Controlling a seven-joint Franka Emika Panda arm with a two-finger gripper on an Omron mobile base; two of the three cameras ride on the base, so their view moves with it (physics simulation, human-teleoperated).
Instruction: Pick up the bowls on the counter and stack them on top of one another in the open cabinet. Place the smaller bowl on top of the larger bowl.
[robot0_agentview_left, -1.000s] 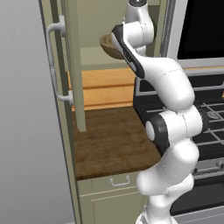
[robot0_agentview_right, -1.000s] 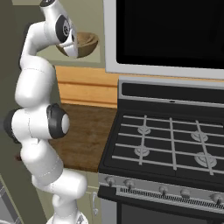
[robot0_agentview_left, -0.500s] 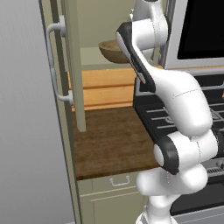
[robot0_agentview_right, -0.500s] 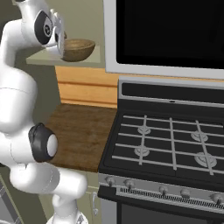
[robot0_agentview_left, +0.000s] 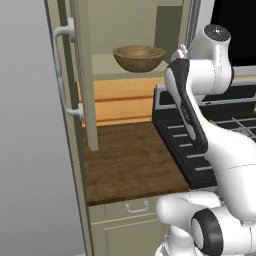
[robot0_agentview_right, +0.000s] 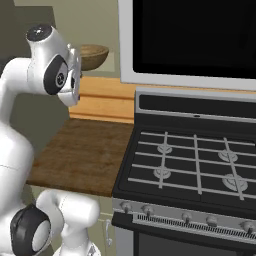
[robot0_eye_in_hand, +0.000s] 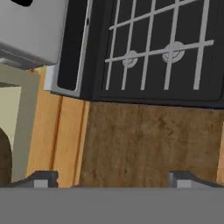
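A wide round tan-brown wooden bowl (robot0_agentview_left: 138, 57) sits upright on the flat shelf of the open olive-beige upper cabinet (robot0_agentview_left: 102, 67), in the upper middle of the left base view. In the right base view the same bowl (robot0_agentview_right: 94, 55) shows at the upper left, partly behind my white arm. From the pictures I cannot tell whether a second bowl sits inside it.

The cabinet's tall door with its curved silver handle (robot0_agentview_left: 62, 75) stands swung out along the left side of the left base view.

My gripper (robot0_eye_in_hand: 111, 179) shows in the hand view as two small dark finger tips (robot0_eye_in_hand: 43, 178) at the bottom corners, set well apart, with nothing between them. Past them lies the dark brown wood-grain counter (robot0_eye_in_hand: 148, 140), filling the lower middle of that view, with the black stove top and its grey grates (robot0_eye_in_hand: 162, 48) across the upper right. A dark curved edge at the lower left may be the bowl; I cannot tell.
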